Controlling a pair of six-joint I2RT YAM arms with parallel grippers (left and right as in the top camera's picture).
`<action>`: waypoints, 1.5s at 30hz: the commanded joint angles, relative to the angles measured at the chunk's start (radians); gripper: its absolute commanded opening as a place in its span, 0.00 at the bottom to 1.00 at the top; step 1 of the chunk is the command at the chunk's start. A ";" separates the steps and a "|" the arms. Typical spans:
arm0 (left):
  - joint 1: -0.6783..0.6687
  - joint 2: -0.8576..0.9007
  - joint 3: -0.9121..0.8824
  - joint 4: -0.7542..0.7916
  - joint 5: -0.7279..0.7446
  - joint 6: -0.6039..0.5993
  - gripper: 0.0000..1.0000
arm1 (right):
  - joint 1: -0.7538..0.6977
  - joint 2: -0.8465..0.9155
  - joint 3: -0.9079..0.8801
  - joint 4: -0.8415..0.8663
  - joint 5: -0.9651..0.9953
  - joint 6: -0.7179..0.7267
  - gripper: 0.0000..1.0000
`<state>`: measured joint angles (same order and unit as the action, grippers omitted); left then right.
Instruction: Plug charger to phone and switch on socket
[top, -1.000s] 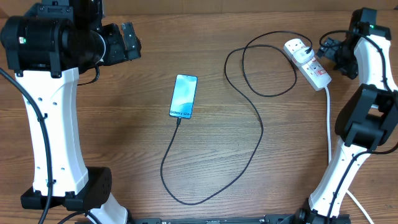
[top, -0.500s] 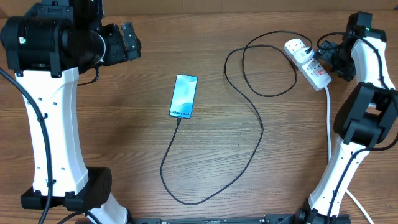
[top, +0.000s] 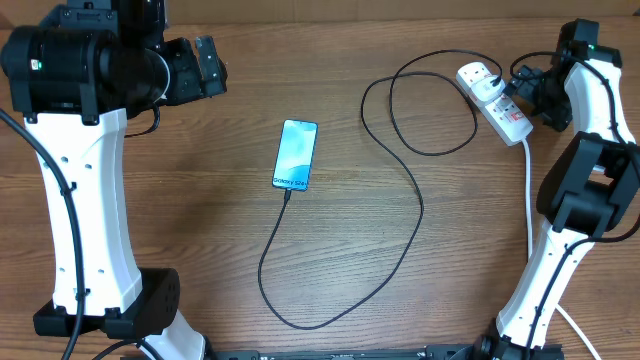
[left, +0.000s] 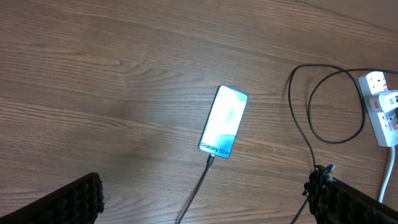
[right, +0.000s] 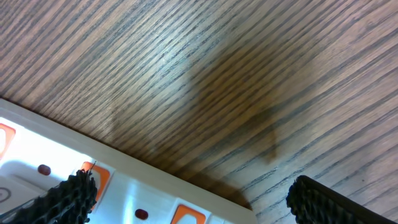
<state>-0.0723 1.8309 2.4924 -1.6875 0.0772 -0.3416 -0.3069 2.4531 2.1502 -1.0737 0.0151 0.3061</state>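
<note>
The phone (top: 296, 154) lies face up mid-table, its blue screen lit, also in the left wrist view as the phone (left: 224, 121). The charger's black cable (top: 414, 215) runs from the phone's near end in a wide loop to a white plug (top: 478, 74) seated in the socket (top: 505, 112). The cable tip (left: 211, 162) meets the phone's edge. My left gripper (top: 208, 64) hangs open, high at the far left; its fingers (left: 78, 200) are over bare wood. My right gripper (top: 528, 92) is open just over the socket (right: 118, 186), one fingertip (right: 73, 194) over an orange switch (right: 99, 175).
The socket's thick white cord (top: 529, 200) runs down the right side toward the right arm's base. The left arm's white column (top: 85, 200) stands at the table's left. Bare wood lies between the phone and the left arm.
The right gripper edged slightly closer over the socket early in the second, then held still. The left arm, phone and cable have not moved.
</note>
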 joint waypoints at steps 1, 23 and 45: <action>-0.006 -0.004 -0.005 -0.002 -0.010 -0.014 1.00 | 0.005 0.012 -0.005 0.003 -0.017 0.003 1.00; -0.006 -0.004 -0.005 -0.002 -0.010 -0.014 1.00 | 0.006 0.012 -0.032 0.005 -0.018 0.000 1.00; -0.006 -0.004 -0.005 -0.002 -0.010 -0.014 1.00 | 0.007 0.013 -0.067 0.018 -0.081 -0.023 1.00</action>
<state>-0.0723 1.8309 2.4924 -1.6875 0.0772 -0.3416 -0.3134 2.4527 2.1181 -1.0279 -0.0357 0.3130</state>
